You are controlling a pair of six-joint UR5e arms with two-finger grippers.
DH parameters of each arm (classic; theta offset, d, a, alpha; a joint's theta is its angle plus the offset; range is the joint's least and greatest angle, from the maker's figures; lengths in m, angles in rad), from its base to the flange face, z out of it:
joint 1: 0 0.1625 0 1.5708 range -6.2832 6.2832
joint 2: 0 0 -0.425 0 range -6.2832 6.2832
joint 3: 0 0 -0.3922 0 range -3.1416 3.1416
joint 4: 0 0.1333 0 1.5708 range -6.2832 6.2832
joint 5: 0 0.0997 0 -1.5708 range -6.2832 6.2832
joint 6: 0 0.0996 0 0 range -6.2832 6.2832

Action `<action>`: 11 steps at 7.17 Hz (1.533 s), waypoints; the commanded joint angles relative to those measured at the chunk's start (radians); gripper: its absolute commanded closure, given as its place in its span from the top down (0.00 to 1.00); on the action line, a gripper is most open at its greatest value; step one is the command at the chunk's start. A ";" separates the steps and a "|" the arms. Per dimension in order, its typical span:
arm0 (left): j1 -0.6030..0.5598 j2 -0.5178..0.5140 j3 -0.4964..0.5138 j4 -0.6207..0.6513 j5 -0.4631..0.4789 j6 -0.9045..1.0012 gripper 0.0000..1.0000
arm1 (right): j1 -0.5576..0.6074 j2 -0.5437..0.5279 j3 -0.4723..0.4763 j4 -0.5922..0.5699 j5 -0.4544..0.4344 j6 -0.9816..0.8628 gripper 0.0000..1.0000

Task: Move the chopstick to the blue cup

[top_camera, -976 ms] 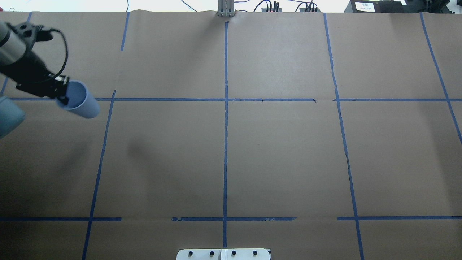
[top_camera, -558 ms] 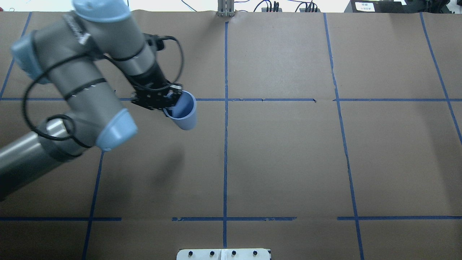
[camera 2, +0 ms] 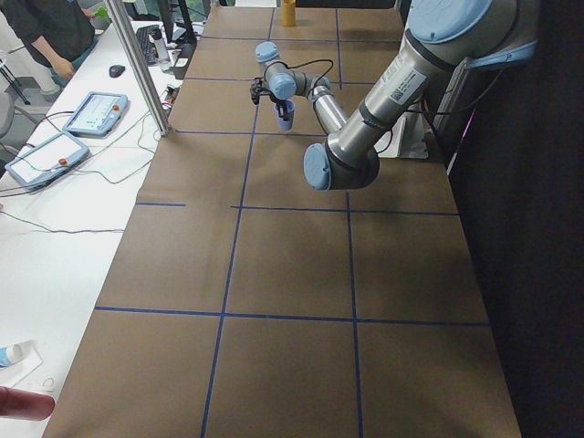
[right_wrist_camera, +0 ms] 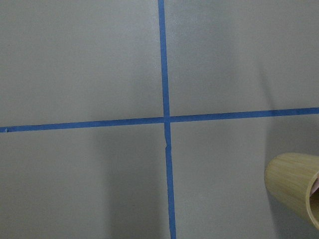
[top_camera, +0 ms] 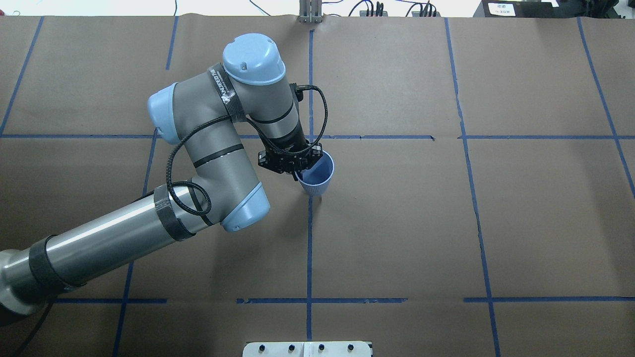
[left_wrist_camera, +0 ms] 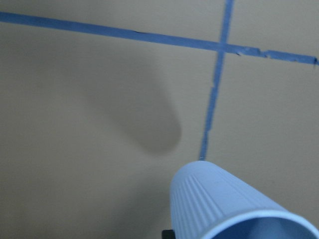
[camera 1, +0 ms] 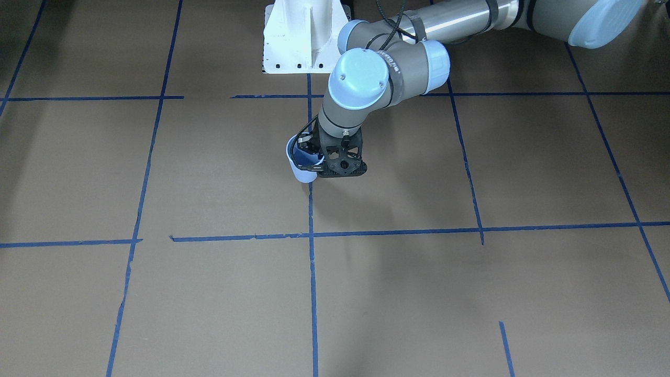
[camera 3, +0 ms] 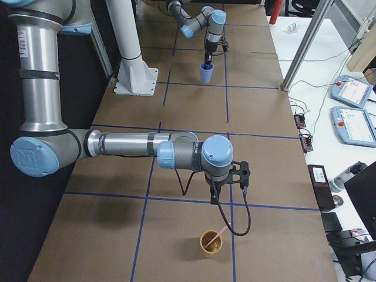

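Observation:
My left gripper (top_camera: 299, 173) is shut on the rim of the blue cup (top_camera: 317, 177), one finger inside and one outside. It holds the cup mouth-up and slightly tilted, low over the centre tape line. The cup also shows in the front view (camera 1: 300, 166), the left wrist view (left_wrist_camera: 224, 204) and the right side view (camera 3: 206, 73). A pale pink chopstick (camera 3: 221, 232) leans in a bamboo cup (camera 3: 211, 243). My right gripper (camera 3: 213, 198) hangs just above that cup; it is open.
The table is brown paper (top_camera: 397, 223) with a grid of blue tape lines. The bamboo cup also shows at the right edge of the right wrist view (right_wrist_camera: 294, 186). The robot's white base (camera 1: 301, 36) stands at the table's near edge.
My left arm has swung in from the far left to the table's centre, carrying the blue cup to the right and slightly toward me.

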 commanded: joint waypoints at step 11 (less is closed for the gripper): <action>-0.115 0.084 -0.161 0.059 -0.057 0.003 1.00 | 0.000 0.002 0.004 0.001 -0.002 -0.001 1.00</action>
